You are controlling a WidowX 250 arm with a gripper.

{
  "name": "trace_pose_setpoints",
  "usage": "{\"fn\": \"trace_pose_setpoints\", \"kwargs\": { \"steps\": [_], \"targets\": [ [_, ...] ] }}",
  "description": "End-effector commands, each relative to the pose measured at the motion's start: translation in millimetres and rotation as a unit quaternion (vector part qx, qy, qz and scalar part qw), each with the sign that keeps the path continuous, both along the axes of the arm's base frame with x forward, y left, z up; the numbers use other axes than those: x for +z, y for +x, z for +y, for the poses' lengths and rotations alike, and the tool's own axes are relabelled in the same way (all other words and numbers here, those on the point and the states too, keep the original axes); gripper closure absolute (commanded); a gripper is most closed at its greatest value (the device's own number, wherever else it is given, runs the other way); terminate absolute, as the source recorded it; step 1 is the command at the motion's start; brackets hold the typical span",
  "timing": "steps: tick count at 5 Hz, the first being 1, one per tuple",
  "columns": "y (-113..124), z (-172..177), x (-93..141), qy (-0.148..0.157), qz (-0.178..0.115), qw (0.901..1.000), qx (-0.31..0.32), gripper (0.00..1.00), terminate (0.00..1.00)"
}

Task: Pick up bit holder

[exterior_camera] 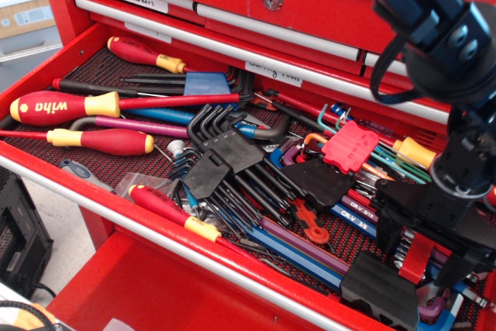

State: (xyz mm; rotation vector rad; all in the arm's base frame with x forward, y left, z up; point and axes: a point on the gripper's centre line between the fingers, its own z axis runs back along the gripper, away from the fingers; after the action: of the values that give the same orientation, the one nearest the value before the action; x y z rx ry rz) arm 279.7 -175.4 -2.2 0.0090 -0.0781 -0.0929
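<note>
Red plastic shows between the two black fingers (pixel 389 232) of the hand (pixel 418 257): that is the bit holder (pixel 416 258), lying tilted in the front right part of the open drawer (pixel 46 172), with its silver bits poking out on its left side. The hand is low over the drawer, its fingers apart and standing on either side of the holder; whether they touch it I cannot tell. Just in front of the holder sits a black block (pixel 380 291) with blue and purple keys. Behind it, further into the drawer, lies a wider pinkish clip (pixel 350 146) with coloured keys fanning to the right. In the middle of the drawer a second black block (pixel 221 159) holds a spread of dark keys. On the left lie red and yellow screwdrivers (pixel 66 106) side by side on the dark mesh liner (pixel 97 67).
</note>
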Motion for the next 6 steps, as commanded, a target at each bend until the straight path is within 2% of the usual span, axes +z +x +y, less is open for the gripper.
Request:
{"fn": "trace_pose_setpoints", "kwargs": {
  "steps": [1, 2, 3, 5, 6],
  "targets": [
    [4.8, -6.8, 9.2, -0.010, -0.008, 0.9996, 0.026, 1.00, 0.00],
    [4.9, -8.6, 28.7, -0.006, 0.005, 0.9996, 0.026, 1.00, 0.00],
    [5.9, -4.6, 52.5, 0.015, 0.033, 0.9993, 0.010, 1.00, 0.00],
    [6.4, 32.1, 117.5, 0.066, -0.007, 0.9978, -0.008, 1.00, 0.00],
    [8.0, 43.5, 143.7, 0.093, 0.008, 0.9952, -0.029, 1.00, 0.00]
  ]
}}
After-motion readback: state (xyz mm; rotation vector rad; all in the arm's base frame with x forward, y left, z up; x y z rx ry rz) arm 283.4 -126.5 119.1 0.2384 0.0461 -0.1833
